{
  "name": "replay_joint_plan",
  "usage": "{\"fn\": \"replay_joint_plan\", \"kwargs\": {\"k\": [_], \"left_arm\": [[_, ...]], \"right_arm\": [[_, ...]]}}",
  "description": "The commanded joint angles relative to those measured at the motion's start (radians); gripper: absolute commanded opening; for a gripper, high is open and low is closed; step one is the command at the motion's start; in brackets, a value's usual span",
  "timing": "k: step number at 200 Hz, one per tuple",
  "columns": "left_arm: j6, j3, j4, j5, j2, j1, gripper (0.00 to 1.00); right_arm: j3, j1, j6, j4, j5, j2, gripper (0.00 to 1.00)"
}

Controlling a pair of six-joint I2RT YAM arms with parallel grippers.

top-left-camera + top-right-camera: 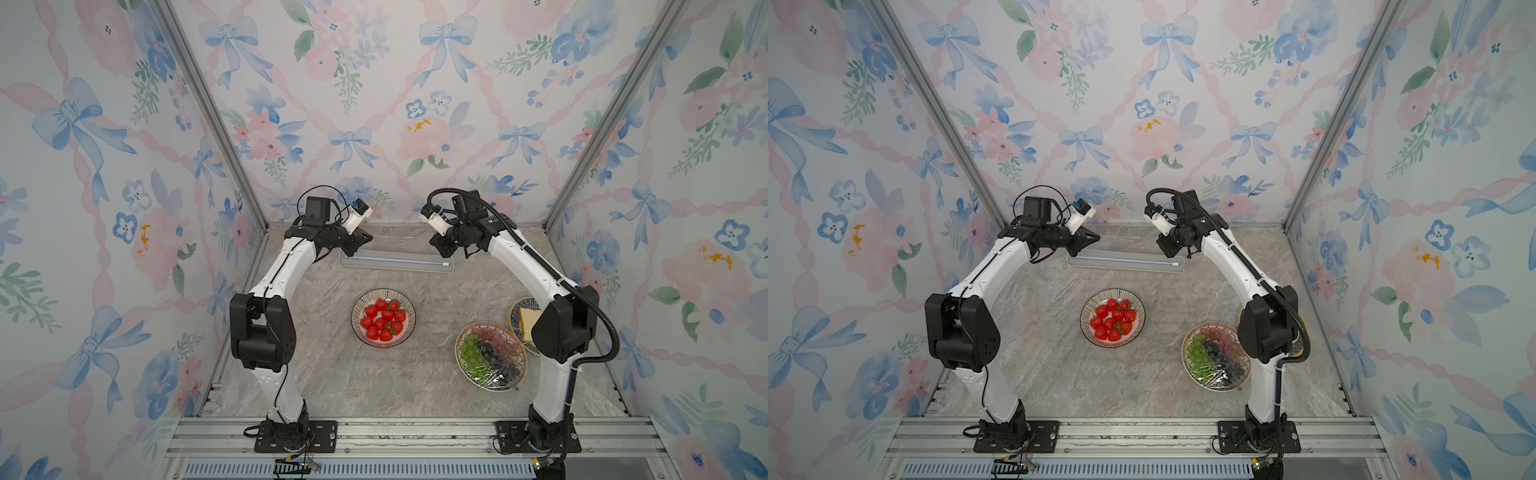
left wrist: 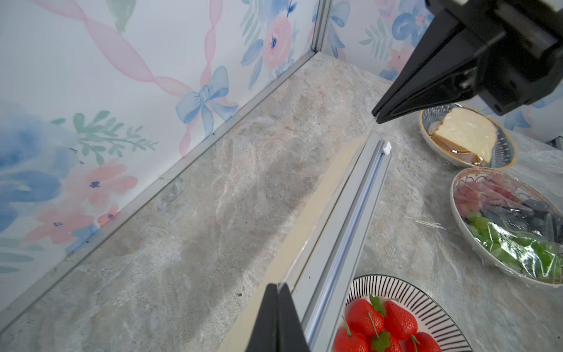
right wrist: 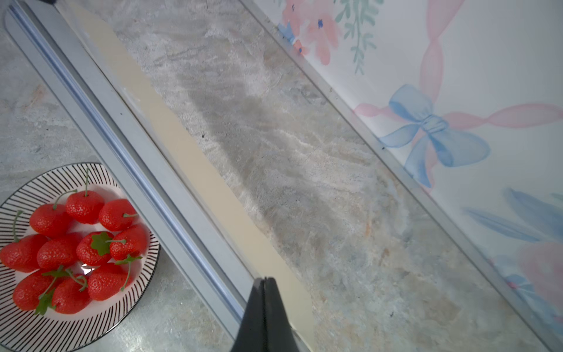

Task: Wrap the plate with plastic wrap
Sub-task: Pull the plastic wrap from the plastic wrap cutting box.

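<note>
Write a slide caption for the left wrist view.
Left end effector and right end effector, both shut, hover at opposite ends of the plastic wrap box, strawberry plate beside it.

Strawberry plate (image 1: 383, 318) mid-table, wrap box (image 1: 397, 262) beyond it, left end effector (image 1: 353, 249), right end effector (image 1: 441, 248) over its ends

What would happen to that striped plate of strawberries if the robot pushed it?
The striped plate looks shallow and sits flat on the table, so it would probably slide, not tip. The strawberries lie loose, with no film visible over them, so a sharp push might roll a few. Their gloss suggests fake, light fruit.
</note>
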Motion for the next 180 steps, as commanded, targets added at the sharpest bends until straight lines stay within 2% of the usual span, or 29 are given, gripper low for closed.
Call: {"fn": "replay_joint_plan", "kwargs": {"k": [1,88,180], "left_arm": [[-0.034,0.064,0.014,-0.037,-0.056,0.009,0.0],[-0.103,0.237,0.014,-0.117,-0.058,0.013,0.0],[-0.109,0.296,0.014,-0.156,-0.082,0.013,0.0]], "right_arm": [[0.075,0.003,0.011,0.026,0.079,-0.054,0.0],[0.324,0.026,0.024,0.005,0.17,-0.021,0.0],[0.351,0.063,0.002,0.063,0.211,-0.035,0.0]]}}
